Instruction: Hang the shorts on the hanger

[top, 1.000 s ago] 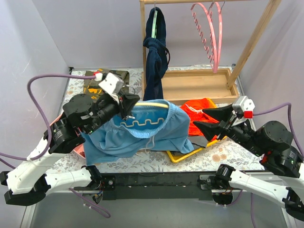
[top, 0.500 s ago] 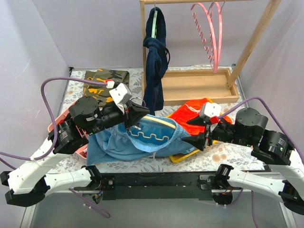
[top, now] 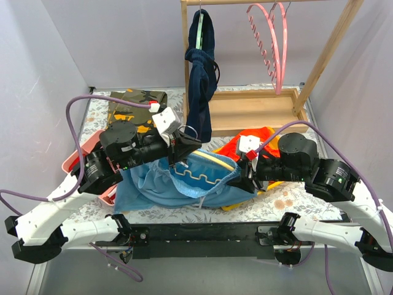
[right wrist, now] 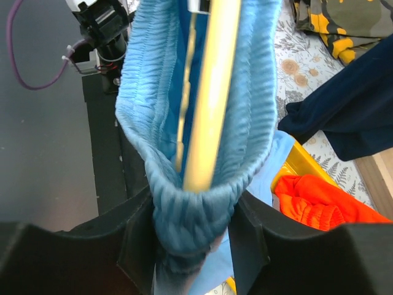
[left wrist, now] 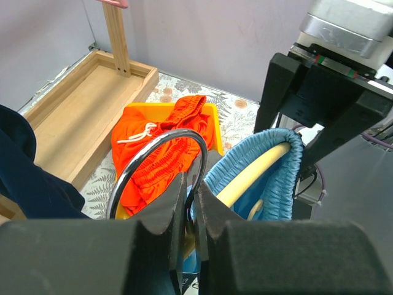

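Shorts held up between both pincers, hem drooping toward tabletop. Waistband stretched over hanger.

Hanger's long axis runs straight from left pincer to right pincer.

Left pincer pressed together on hanger's metal hook, shorts just ahead of it.

Right pincer closing on waistband end, with hanger tip inside fabric between its jaws.

Right arm nearer free end, so likely the one to seat waistband.
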Available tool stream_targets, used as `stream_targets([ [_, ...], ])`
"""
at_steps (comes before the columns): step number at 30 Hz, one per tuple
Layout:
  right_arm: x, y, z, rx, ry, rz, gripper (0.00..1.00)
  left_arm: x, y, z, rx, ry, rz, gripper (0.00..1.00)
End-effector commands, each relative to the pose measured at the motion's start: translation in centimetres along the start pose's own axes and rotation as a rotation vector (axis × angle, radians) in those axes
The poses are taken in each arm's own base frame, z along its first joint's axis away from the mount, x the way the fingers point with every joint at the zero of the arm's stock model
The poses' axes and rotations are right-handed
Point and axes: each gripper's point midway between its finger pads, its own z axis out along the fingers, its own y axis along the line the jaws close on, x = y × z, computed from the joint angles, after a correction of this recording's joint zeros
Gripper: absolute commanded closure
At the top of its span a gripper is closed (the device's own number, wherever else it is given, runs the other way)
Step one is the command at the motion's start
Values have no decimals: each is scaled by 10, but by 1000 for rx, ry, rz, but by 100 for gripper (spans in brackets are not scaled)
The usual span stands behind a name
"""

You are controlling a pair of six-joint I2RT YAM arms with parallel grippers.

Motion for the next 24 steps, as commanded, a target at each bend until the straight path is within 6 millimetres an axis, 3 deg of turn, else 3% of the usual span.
stream_targets([
  [1, -14, 7, 2, -44, -64, -5, 53, -42, -8, 0, 38, -130, 27, 100],
  [5, -2, 6, 8, -37, -50, 20, 69, -42, -9, 8, 52, -131, 22, 100],
  [8, -1, 3, 5, -4, -63, 34, 95, -44, -8, 15, 54, -135, 16, 100],
  [10, -4, 0, -3, 30, -80, 38, 99, -47, -7, 19, 49, -144, 9, 100],
  [12, -9, -4, -12, 70, -100, 50, 99, -48, 3, 25, 1, -148, -6, 84],
  [16, -16, -5, -30, 111, -144, 61, 99, -59, 15, 28, -73, -183, -22, 36],
  [21, -10, -14, -41, 191, -161, 85, 99, -77, 21, 24, -113, -228, -20, 10],
  [24, -10, -17, -55, 242, -189, 107, 99, -86, 29, 15, -161, -256, -25, 5],
])
